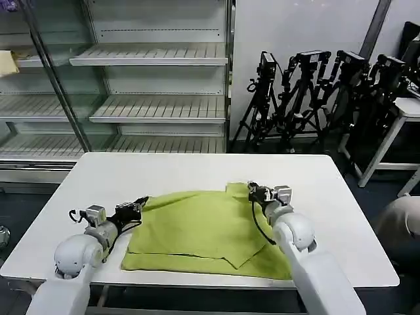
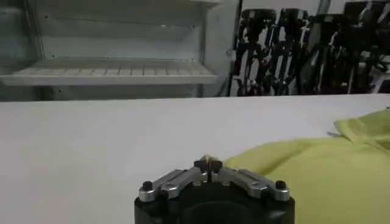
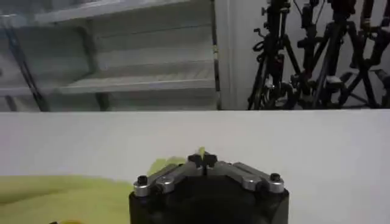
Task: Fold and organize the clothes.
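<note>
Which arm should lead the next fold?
Neither alone: left pincer and right pincer are each shut on a far corner of the lime-green soft fabric T-shirt, so move both together.

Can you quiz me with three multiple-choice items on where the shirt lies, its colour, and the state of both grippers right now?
1. Where does the lime yellow-green soft fabric T-shirt lie?
A. on the white rectangular table
B. on a shelf
C. on the floor

2. What colour is it?
A. blue
B. lime yellow-green
C. red

3. How do the left gripper and the right gripper stand?
A. both wide open
B. one open, one closed
C. both closed, pinching shirt fabric

Answers: 1 A, the shirt is spread on the tabletop near the front edge. 2 B, plain in all views. 3 C, each wrist view shows fingers pressed together with a bit of green fabric between them.
</note>
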